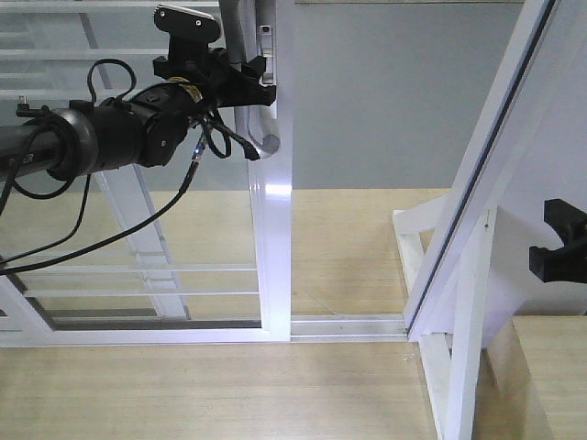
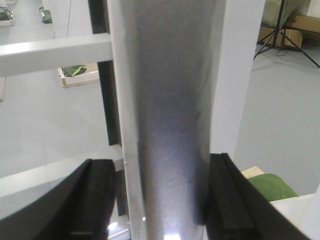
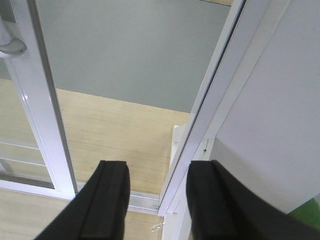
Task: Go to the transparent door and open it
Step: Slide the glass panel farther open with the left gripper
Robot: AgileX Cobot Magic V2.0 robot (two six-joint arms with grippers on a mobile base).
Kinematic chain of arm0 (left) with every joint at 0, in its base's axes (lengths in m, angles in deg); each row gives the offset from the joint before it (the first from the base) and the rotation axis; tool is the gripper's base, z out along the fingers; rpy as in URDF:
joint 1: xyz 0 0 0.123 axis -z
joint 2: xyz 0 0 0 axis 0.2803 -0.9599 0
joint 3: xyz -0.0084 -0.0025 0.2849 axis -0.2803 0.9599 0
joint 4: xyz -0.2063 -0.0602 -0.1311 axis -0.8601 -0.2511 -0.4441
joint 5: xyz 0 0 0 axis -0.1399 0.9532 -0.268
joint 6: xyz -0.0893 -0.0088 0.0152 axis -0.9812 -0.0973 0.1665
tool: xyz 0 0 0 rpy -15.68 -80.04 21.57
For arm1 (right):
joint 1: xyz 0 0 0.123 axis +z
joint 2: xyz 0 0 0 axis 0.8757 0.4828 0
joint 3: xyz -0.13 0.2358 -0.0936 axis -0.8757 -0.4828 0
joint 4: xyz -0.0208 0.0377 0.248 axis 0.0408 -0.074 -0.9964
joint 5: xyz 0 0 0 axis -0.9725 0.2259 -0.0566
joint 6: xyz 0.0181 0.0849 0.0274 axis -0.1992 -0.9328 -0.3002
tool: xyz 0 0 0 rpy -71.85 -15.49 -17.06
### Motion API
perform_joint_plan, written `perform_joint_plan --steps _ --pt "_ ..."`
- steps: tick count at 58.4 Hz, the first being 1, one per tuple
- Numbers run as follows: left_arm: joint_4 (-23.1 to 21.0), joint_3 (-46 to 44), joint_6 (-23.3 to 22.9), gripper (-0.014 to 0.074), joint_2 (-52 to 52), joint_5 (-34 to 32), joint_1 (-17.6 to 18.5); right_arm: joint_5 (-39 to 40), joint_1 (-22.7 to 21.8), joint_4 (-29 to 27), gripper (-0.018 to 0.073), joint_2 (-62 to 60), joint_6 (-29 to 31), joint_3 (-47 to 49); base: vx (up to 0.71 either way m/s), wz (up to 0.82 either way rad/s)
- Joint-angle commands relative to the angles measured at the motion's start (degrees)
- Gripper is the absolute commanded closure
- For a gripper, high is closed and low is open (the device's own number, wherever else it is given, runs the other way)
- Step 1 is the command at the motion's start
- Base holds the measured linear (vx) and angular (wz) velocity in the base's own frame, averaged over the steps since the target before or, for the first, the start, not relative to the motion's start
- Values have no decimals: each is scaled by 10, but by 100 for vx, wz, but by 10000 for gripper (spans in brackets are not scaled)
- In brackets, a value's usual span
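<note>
The transparent door (image 1: 138,247) fills the left of the front view: clear glass, thin white bars, and a white edge stile (image 1: 273,229). Its curved grey handle (image 1: 266,139) sits high on that stile. My left gripper (image 1: 249,78) is shut on the handle. The left wrist view shows the grey handle (image 2: 170,125) filling the space between the two black fingers (image 2: 227,200). A gap of floor lies between the stile and the right-hand frame. My right gripper (image 3: 155,200) stands open and empty, low at the right (image 1: 561,246). The stile (image 3: 35,100) also shows in the right wrist view.
A tilted white jamb panel (image 1: 495,183) on a white support frame (image 1: 459,348) stands at the right. A metal floor track (image 1: 348,325) runs between door and jamb. Wooden floor (image 1: 348,238) continues beyond the opening to a grey floor (image 1: 385,92). Black cables (image 1: 101,238) hang from my left arm.
</note>
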Motion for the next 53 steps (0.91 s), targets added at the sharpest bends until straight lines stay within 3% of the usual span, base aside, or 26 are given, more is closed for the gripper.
perform_joint_plan --steps 1,19,53 --pt "-26 -22 11 186 35 -41 -11 25 -3 20 234 -3 1 16 0 0" --pt "-24 -22 18 199 77 53 -28 20 -3 20 239 -3 1 16 0 0" --pt "-23 -22 18 198 122 185 -96 20 -3 22 239 -3 1 16 0 0"
